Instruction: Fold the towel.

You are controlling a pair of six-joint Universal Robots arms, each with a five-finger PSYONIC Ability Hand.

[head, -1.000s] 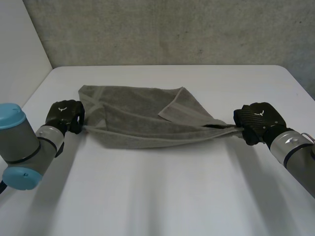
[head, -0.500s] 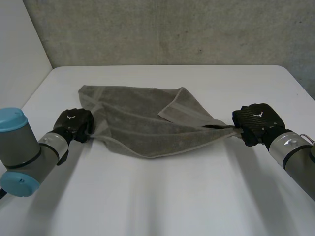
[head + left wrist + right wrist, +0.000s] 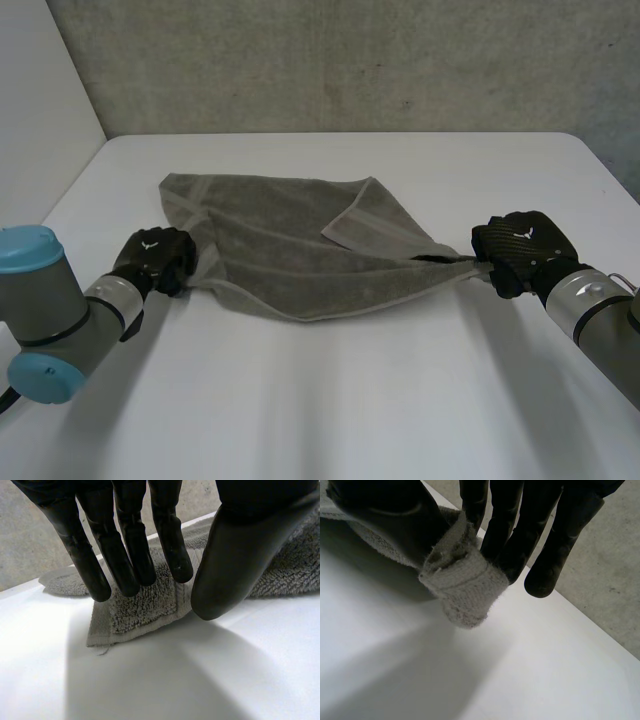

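Rumpled grey terry towel (image 3: pixel 290 250), hemmed edges, on smooth white bench (image 3: pixel 350 400); left robot hand (image 3: pixel 155 258) is open at its 9 o'clock corner, right robot hand (image 3: pixel 515 245) pinches the 3 o'clock one. Rough concrete wall (image 3: pixel 350 60) at 12 o'clock.

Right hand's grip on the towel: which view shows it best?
Right wrist view: the right hand pinches a towel corner between thumb and fingers. Head view shows the hand's back at the towel's end; left wrist view, the left hand on another corner.
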